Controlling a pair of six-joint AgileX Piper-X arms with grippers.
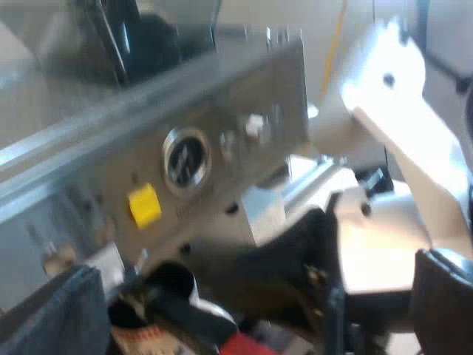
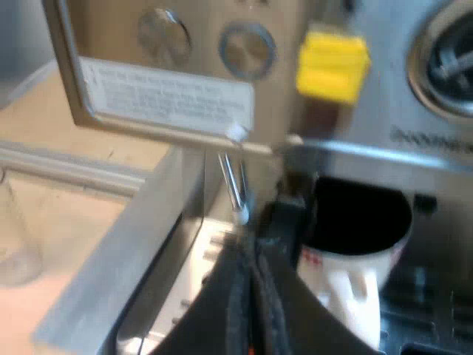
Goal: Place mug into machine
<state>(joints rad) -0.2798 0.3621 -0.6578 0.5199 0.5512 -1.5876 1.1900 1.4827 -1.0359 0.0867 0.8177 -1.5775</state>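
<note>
The right gripper (image 2: 255,296) is hovering at the rim of the mug (image 2: 349,285); whether it is gripping cannot be told. The mug is sitting beneath the front of the espresso machine (image 2: 369,148), seemingly placed, so letting go and backing away are remaining. The left gripper (image 1: 247,303) is hanging with its fingers spread apart.

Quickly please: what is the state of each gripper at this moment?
Left gripper: open, holding nothing.
Right gripper: closed, beside the mug.
</note>
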